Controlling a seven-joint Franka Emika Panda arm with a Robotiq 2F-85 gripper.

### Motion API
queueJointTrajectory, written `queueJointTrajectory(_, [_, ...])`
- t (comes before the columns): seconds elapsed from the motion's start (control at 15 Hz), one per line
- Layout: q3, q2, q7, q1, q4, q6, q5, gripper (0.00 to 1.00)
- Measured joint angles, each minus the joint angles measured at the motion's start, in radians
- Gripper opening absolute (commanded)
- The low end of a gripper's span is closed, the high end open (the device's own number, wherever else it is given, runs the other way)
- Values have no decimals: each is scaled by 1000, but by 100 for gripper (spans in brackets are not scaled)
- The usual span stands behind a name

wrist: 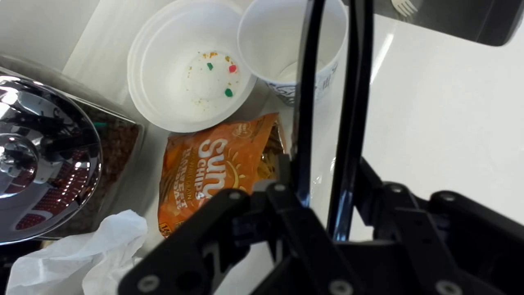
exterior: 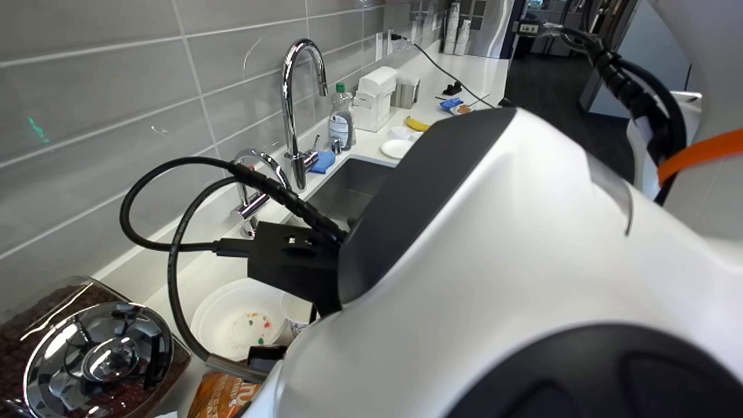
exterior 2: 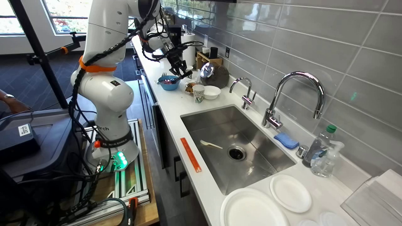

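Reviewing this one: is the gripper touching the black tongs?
Touching. The wrist view shows it: the gripper is closed on the black tongs, its jaws against their outer sides.

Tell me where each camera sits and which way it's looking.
Wrist view: rides behind the gripper, which shows closed on black tongs; faces down at a white bowl, paper cup and chip bag.
An exterior view: close beside the white arm, which fills much of it; faces along the counter past the sink.
An exterior view: beyond the sink, facing back; arm, base and gripper show.
Shared: both exterior views show sink and tall faucet, from opposite directions.
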Motion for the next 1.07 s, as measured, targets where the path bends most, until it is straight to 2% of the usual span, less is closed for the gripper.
queueJointTrajectory(0.13, [0,2,0,2,3,0,0,69])
queueJointTrajectory(0.27, [0,5,0,4,5,0,-1,70])
queueJointTrajectory(0.33, [0,6,0,4,7,0,-1,62])
queueJointTrajectory(0.4, [0,8,0,5,8,0,-1,43])
queueJointTrajectory(0.6, [0,13,0,7,13,-1,-1,22])
queueJointTrajectory(0.67, [0,14,0,7,14,-3,-1,21])
queueJointTrajectory(0.73, [0,14,0,8,15,-5,-1,31])
queueJointTrajectory(1.07, [0,16,0,16,24,-47,-1,48])
